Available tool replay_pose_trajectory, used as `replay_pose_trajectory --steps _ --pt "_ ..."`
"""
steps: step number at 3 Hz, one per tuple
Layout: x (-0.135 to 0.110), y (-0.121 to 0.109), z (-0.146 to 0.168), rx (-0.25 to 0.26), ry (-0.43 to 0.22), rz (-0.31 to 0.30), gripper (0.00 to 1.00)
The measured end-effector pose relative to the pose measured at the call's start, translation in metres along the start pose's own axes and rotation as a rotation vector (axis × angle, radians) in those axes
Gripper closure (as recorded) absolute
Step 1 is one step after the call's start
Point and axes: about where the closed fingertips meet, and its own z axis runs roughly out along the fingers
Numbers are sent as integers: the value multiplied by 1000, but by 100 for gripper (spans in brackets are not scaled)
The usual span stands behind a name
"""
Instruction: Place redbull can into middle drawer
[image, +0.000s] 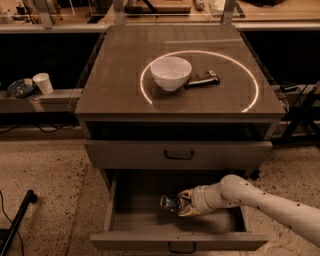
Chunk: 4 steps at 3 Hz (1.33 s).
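The middle drawer (125, 220) is pulled open below a shut grey drawer front (177, 154); its own front (179, 242) shows a small dark handle. My gripper (179, 205) reaches in from the right on a white arm and is low inside the open drawer, just above its floor. It is opening around the redbull can (169, 202), whose shiny silver-and-blue end sticks out to the left of the fingers. The rest of the can is hidden by the gripper.
A white bowl (170, 72) and a black-and-silver bar-shaped object (202, 80) sit on the cabinet top (115, 75) inside a ring of light. A white cup (43, 83) stands on a low shelf at the left. A dark cable lies on the floor at the lower left.
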Motion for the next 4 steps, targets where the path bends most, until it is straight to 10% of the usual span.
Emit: replay_pose_trajectory --steps 2,4 --pt "0 0 1 -1 -1 -1 11" --pt "0 0 1 -1 -1 -1 0"
